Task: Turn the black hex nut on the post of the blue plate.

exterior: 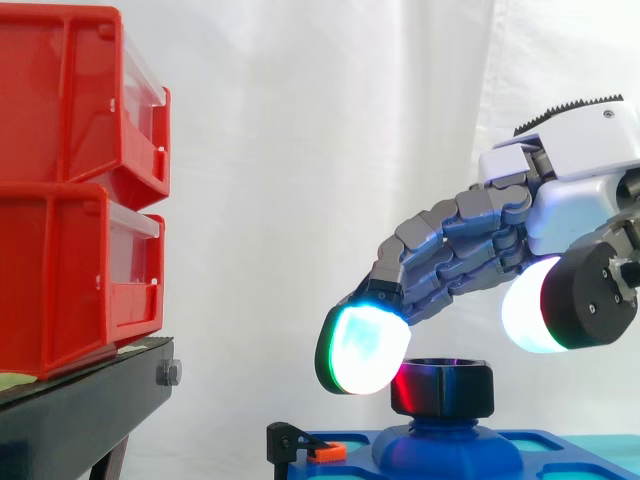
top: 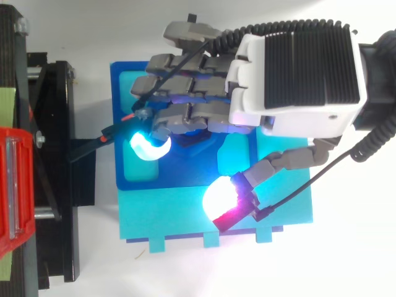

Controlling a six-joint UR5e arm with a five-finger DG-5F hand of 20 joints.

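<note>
Blue plate (exterior: pixel 565 452) set before white curtain (exterior: pixel 320 150), beside red bins (exterior: pixel 70 190).
Black nut (exterior: pixel 441 388) is seated on its post (exterior: pixel 447 437); hand (exterior: pixel 570 205) is held open above.

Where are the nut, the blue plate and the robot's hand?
nut (exterior: pixel 442 388): side view, on its black side wall.
plate (top: pixel 116 93): top view, on its bare left rim.
hand (exterior: pixel 570 200): side view, on its white palm shell.

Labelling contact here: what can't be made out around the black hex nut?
Side view: glowing fingertip pad overlaps the black hex nut; contact unclear.
Top view: white-and-grey robot hand covers the nut.
Side view: bottom edge cuts off the blue plastic plate.
</note>
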